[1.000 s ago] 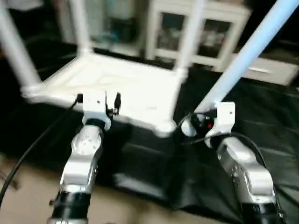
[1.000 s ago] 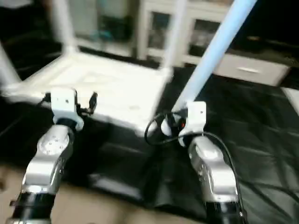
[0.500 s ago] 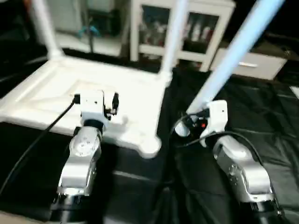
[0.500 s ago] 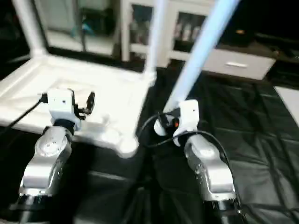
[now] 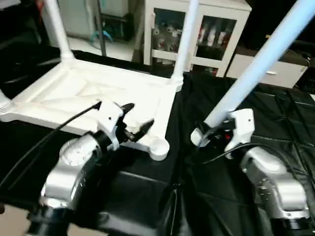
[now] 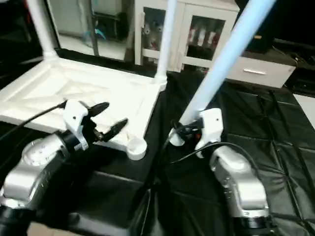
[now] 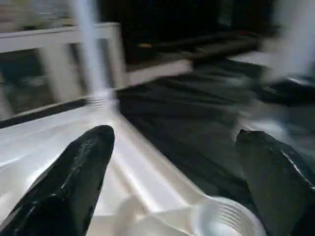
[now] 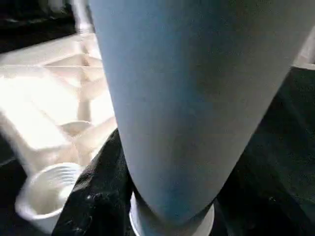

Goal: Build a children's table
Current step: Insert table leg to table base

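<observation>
The white tabletop (image 5: 93, 93) lies underside up on the black cloth. Upright legs stand in its far left corner (image 5: 53, 24) and far right corner (image 5: 184, 39), and the base of a third leg (image 5: 2, 102) shows at the near left. The near right corner socket (image 5: 158, 146) is empty. My left gripper (image 5: 140, 114) hovers open just above the tabletop's near edge, beside that socket, with nothing between its fingers (image 7: 74, 182). My right gripper (image 5: 216, 132) is shut on the lower end of the fourth leg (image 5: 256, 64), which leans up and to the right, its end a short way right of the empty socket (image 8: 51, 179).
A white cabinet with glass doors (image 5: 211, 29) and a low white drawer unit (image 5: 275, 73) stand behind the table. Black cloth (image 5: 280, 113) covers the work surface to the right. A black cable (image 5: 44, 142) runs from my left wrist across the tabletop's near edge.
My left wrist has rolled and swung right toward the empty socket, and its fingers have spread wider. The camera has shifted. The right gripper keeps hold of the leaning leg.
</observation>
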Controlling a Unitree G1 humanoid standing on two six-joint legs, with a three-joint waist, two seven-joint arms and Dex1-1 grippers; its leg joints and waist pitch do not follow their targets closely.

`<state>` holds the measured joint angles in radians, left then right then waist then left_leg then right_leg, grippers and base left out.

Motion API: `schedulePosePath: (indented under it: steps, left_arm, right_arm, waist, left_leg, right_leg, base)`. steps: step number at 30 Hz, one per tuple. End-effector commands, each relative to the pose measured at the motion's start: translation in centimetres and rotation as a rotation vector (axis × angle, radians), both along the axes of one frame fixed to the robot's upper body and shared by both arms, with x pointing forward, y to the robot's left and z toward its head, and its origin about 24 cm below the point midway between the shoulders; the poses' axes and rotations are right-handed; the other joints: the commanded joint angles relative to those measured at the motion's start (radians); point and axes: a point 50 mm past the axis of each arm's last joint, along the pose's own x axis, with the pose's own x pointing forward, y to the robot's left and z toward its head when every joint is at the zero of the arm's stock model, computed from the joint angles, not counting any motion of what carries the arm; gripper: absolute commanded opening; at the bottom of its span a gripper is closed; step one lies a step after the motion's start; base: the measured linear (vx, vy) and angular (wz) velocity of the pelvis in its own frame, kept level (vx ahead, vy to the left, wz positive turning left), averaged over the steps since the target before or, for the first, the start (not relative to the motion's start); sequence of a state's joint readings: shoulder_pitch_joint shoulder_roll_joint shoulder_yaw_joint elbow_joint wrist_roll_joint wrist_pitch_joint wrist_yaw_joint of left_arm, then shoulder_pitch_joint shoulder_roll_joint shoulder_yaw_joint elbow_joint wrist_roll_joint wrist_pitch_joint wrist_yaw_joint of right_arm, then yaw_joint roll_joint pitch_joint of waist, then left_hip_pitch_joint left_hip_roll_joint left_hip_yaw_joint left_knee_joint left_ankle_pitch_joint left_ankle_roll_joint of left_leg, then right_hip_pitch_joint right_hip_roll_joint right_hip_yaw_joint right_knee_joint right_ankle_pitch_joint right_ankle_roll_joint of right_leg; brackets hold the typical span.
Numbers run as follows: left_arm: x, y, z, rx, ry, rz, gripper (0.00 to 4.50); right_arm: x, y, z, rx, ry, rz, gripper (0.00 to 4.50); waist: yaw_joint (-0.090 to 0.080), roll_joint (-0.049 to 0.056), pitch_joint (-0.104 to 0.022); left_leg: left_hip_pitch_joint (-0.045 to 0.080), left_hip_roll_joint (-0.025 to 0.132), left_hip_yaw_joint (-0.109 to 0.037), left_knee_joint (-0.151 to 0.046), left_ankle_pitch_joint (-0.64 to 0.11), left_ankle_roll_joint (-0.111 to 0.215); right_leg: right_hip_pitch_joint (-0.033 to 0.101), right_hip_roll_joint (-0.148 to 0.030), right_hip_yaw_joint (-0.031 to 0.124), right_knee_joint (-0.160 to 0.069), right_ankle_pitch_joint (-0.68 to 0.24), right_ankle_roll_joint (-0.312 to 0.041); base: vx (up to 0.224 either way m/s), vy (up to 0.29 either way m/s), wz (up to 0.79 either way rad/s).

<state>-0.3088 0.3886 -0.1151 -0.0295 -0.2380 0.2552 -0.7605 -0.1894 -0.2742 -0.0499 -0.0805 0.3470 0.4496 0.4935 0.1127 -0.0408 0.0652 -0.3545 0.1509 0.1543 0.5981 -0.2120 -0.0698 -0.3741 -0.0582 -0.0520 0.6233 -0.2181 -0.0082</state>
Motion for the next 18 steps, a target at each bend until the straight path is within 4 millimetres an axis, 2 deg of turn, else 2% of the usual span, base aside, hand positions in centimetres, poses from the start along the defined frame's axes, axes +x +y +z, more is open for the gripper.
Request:
schedulePosePath:
  steps: [1, 2, 3, 4, 6, 8, 10, 11, 12, 15, 16, 17, 18]
  left_arm:
    - [0.2, -0.2, -0.8, 0.089, 0.079, -0.146, 4.36]
    - [0.4, 0.1, -1.1, 0.155, 0.113, -0.212, 4.36]
    - [0.4, 0.2, -1.1, 0.163, 0.117, -0.218, 4.36]
    - [1.0, 1.2, -1.5, 0.272, 0.174, -0.285, 4.36]
    - [1.5, 1.9, -1.8, 0.346, 0.194, -0.298, 4.36]
    - [2.3, 3.0, -2.2, 0.46, 0.218, -0.311, 4.36]
    - [3.1, 3.3, -2.2, 0.488, 0.219, -0.298, 4.36]
    - [3.5, 3.4, -2.3, 0.498, 0.218, -0.295, 4.36]
    - [3.8, 3.4, -2.3, 0.513, 0.215, -0.292, 4.36]
    - [4.6, 3.2, -2.4, 0.528, 0.192, -0.282, 4.36]
    - [5.0, 3.0, -2.3, 0.524, 0.168, -0.278, 4.21]
    - [5.4, 2.7, -2.2, 0.512, 0.151, -0.27, 4.11]
    - [5.5, 2.5, -2.1, 0.503, 0.146, -0.271, 4.11]
  right_arm:
    - [0.0, 0.0, 1.6, -0.001, -0.058, 0.092, 1.88]
    - [-0.2, 0.1, 1.6, -0.01, -0.051, 0.15, 1.88]
    - [-0.2, 0.2, 1.6, -0.011, -0.049, 0.158, 1.88]
    - [-0.7, 0.4, 1.6, -0.028, -0.029, 0.254, 1.88]
    - [-0.9, 0.4, 1.5, -0.043, -0.017, 0.298, 1.88]
    - [-1.3, 0.6, 1.3, -0.065, -0.001, 0.359, 1.88]
    - [-1.5, 0.6, 1.3, -0.074, 0.006, 0.385, 1.88]
    - [-1.6, 0.7, 1.3, -0.076, 0.007, 0.394, 1.88]
    - [-1.7, 0.7, 1.3, -0.077, 0.009, 0.402, 1.88]
    - [-1.8, 0.6, 1.3, -0.082, 0.006, 0.4, 1.88]
    - [-1.8, 0.6, 1.3, -0.083, 0.006, 0.398, 1.88]
    - [-1.7, 0.5, 1.3, -0.089, 0.005, 0.392, 1.88]
    - [-1.7, 0.4, 1.3, -0.096, 0.004, 0.386, 1.88]
  waist:
    - [-0.001, 0.002, -0.04]
    - [0.001, 0.005, -0.043]
    - [-0.002, -0.005, -0.042]
    - [-0.001, -0.001, -0.05]
    - [-0.001, 0.002, -0.044]
    - [0.001, 0.003, -0.047]
    - [0.003, 0.0, -0.049]
    - [0.007, 0.002, -0.052]
    - [0.007, -0.002, -0.052]
    - [0.015, 0.0, -0.058]
    - [0.013, 0.002, -0.056]
    - [0.014, 0.007, -0.057]
    - [0.015, 0.003, -0.06]
  left_leg:
    - [0.019, 0.072, -0.037, -0.096, -0.371, -0.022]
    - [0.021, 0.073, -0.038, -0.096, -0.377, -0.026]
    - [0.02, 0.073, -0.036, -0.098, -0.373, -0.023]
    - [0.014, 0.077, -0.038, -0.104, -0.339, -0.022]
    - [0.016, 0.076, -0.036, -0.106, -0.345, -0.021]
    - [0.021, 0.079, -0.038, -0.104, -0.362, -0.03]
    - [0.019, 0.08, -0.036, -0.103, -0.346, -0.028]
    - [0.025, 0.081, -0.034, -0.1, -0.344, -0.03]
    - [0.024, 0.084, -0.032, -0.1, -0.335, -0.028]
    - [0.024, 0.09, -0.024, -0.1, -0.289, -0.029]
    - [0.02, 0.09, -0.023, -0.102, -0.297, -0.033]
    - [0.024, 0.09, -0.022, -0.102, -0.318, -0.038]
    - [0.028, 0.088, -0.019, -0.099, -0.341, -0.042]
  right_leg:
    - [0.011, -0.106, 0.05, -0.124, -0.587, -0.055]
    - [0.01, -0.108, 0.05, -0.122, -0.585, -0.053]
    - [0.012, -0.108, 0.05, -0.127, -0.59, -0.048]
    - [0.023, -0.109, 0.047, -0.117, -0.521, -0.055]
    - [0.017, -0.108, 0.045, -0.12, -0.502, -0.061]
    - [0.016, -0.118, 0.046, -0.121, -0.512, -0.072]
    - [0.018, -0.121, 0.043, -0.121, -0.483, -0.089]
    - [0.016, -0.122, 0.042, -0.117, -0.469, -0.094]
    - [0.016, -0.125, 0.041, -0.115, -0.437, -0.109]
    - [0.018, -0.127, 0.043, -0.099, -0.331, -0.147]
    - [0.017, -0.122, 0.042, -0.095, -0.293, -0.159]
    - [0.015, -0.121, 0.042, -0.094, -0.292, -0.162]
    - [0.013, -0.122, 0.042, -0.094, -0.286, -0.165]
  base:
    - [-0.056, 0.03, -0.06]
    - [0.0, 0.0, 0.0]
    - [0.0, 0.0, 0.0]
    - [0.0, 0.0, 0.0]
    - [0.0, 0.0, 0.0]
    - [0.0, 0.0, 0.0]
    - [0.0, 0.0, 0.0]
    - [0.0, 0.0, 0.0]
    - [0.0, 0.0, 0.0]
    - [0.0, 0.0, 0.0]
    - [0.0, 0.0, 0.0]
    - [0.0, 0.0, 0.0]
    - [0.0, 0.0, 0.0]
